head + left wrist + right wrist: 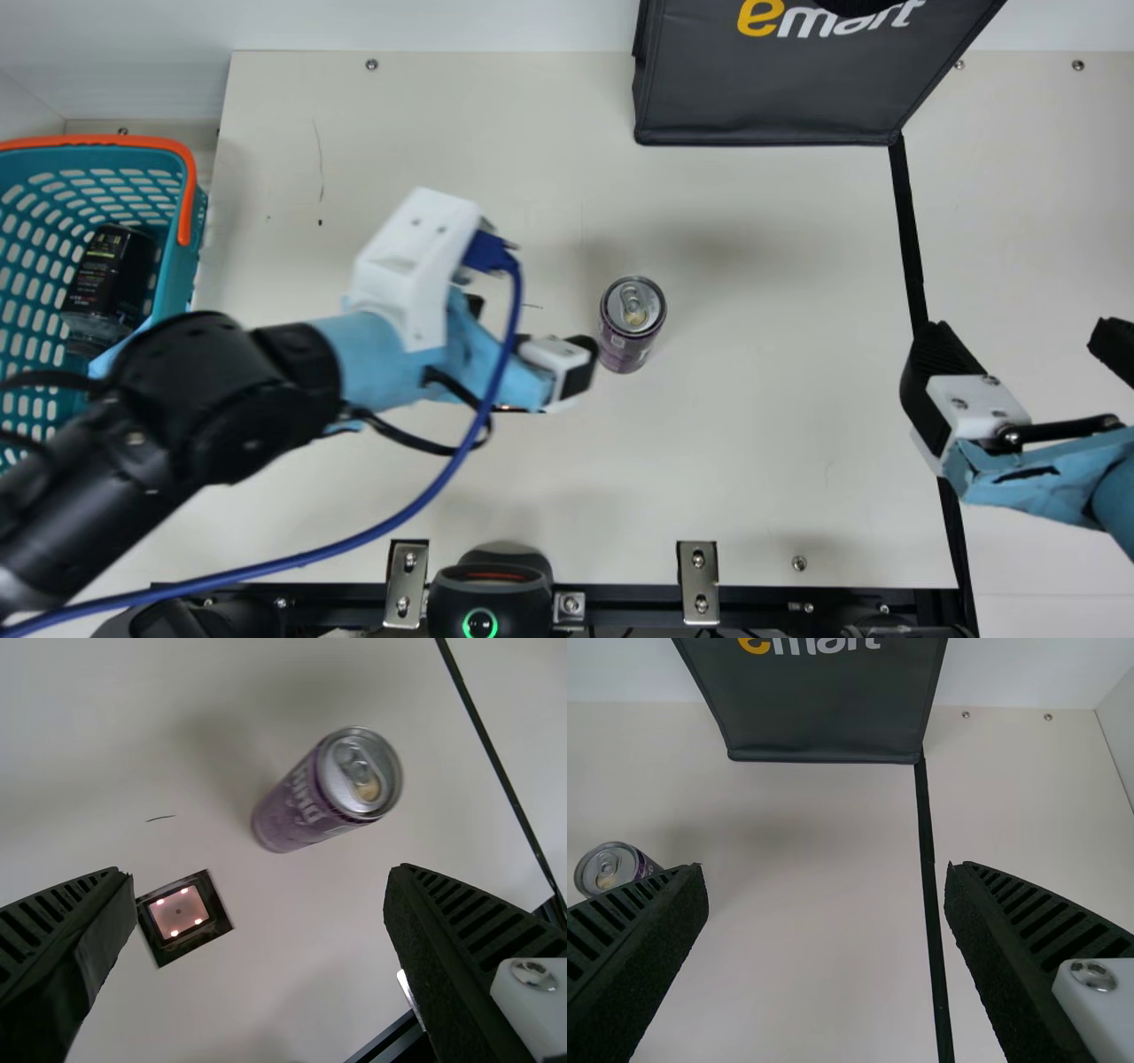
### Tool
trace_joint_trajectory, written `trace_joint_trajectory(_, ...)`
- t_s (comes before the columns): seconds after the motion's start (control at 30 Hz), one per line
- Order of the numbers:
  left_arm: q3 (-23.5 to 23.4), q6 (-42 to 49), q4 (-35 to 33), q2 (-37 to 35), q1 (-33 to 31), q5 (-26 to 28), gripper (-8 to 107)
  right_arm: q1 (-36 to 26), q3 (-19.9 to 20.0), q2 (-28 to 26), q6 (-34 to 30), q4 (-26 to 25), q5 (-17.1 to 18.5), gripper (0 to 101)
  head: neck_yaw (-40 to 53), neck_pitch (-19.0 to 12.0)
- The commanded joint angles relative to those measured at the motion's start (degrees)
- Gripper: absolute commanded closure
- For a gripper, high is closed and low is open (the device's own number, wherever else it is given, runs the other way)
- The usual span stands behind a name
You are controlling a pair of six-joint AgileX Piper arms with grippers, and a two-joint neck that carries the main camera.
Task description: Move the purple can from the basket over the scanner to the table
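Observation:
The purple can (627, 328) stands upright on the table, right of my left gripper (532, 341) in the main view. In the left wrist view the can (306, 802) is beyond the open fingers of my left gripper (259, 904), touching neither. The scanner window (180, 912) lies flush in the table there, mostly covered by the left arm in the main view. My right gripper (1028, 350) is at the main view's right edge; in the right wrist view my right gripper (826, 904) is open and empty. The basket (168, 257) stands at the far left.
A dark bottle (106, 275) lies in the basket. A black bag (771, 89) stands at the table's back edge. A hand-held scanner device (492, 580) and metal brackets (698, 576) are along the front edge. A black strip (911, 230) runs down the right side.

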Motion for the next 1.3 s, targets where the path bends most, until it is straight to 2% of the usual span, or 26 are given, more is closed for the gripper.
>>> trace_joint_trajectory(0.0, 0.97, 4.53, -0.6, -3.88, 6.22, 1.8, 9, 0.0, 0.0, 0.0, 0.0, 0.0, 0.0, 6, 0.09, -1.66)
trace_joint_trajectory(0.3, 1.96, 12.88, -2.6, -13.57, 26.82, 7.23, 9, 0.0, 0.0, 0.0, 0.0, 0.0, -0.17, 6, 0.09, -1.66)
trace_joint_trajectory(0.6, -1.34, 12.6, 0.5, -18.46, 43.84, 7.06, 9, 0.0, 0.0, 0.0, 0.0, 0.0, -0.17, 6, 0.09, -1.66)
trace_joint_trajectory(0.8, -3.8, 12.71, -0.5, -18.99, 53.79, 6.5, 9, 0.0, 0.0, 0.0, 0.0, 0.0, -0.17, 6, 0.09, -1.66)
trace_joint_trajectory(0.83, -3.39, 12.57, -0.13, -19.04, 48.98, 6.52, 9, 0.0, 0.0, 0.0, 0.0, 0.0, -0.17, 6, 0.09, -1.66)
trace_joint_trajectory(0.97, -3.8, 12.68, -0.41, -19.04, 53.43, 6.53, 9, 0.34, 0.1, 0.37, -0.34, -0.1, -0.15, 6, 0.09, -1.66)
trace_joint_trajectory(1.1, -3.8, 12.68, -0.41, -19.04, 53.65, 6.55, 9, 2.61, 0.78, 1.83, -2.36, -0.27, -0.44, 6, 0.09, -1.66)
trace_joint_trajectory(1.27, -3.8, 12.68, -0.41, -19.04, 53.65, 6.55, 9, 8.46, 2.63, 4.21, -6.18, -0.86, -1.13, 6, 0.09, -1.66)
